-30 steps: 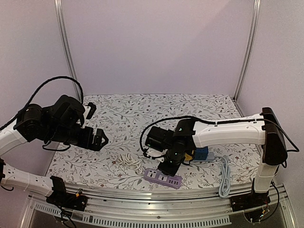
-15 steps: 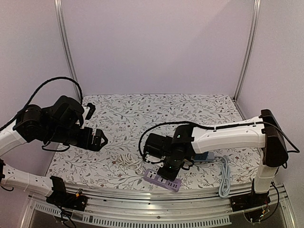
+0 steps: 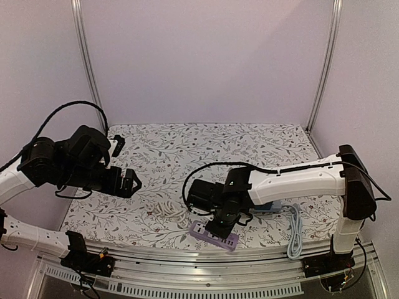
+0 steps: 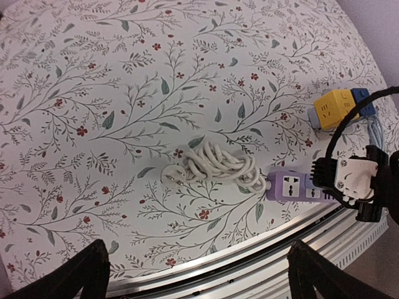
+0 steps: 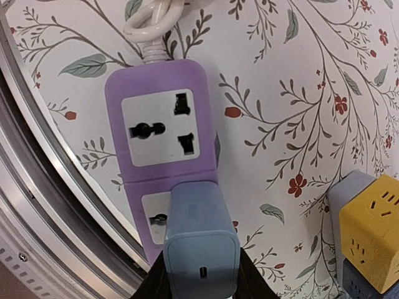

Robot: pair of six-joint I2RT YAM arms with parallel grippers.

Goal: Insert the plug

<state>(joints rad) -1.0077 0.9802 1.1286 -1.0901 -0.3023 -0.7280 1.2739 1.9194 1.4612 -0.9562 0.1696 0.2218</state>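
**Plug meets power strip at table's near edge**

On the floral-patterned table [image 3: 206, 140], my right gripper [image 5: 201, 274] is clamped on the blue-grey plug [image 5: 199, 240]. The plug sits over the second socket of the purple power strip [image 5: 161, 81] at the table's near edge; I cannot tell whether it is fully seated. My left gripper [image 3: 129, 182] hangs well apart, jaws spread wide and empty. The strip's white cord [image 4: 218, 165] lies coiled beside it, and a yellow-and-blue cube adapter [image 4: 336, 107] rests nearby.

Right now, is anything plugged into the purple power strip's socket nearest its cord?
No, that socket shows bare holes; the blue-grey rectangular plug sits over the next one.
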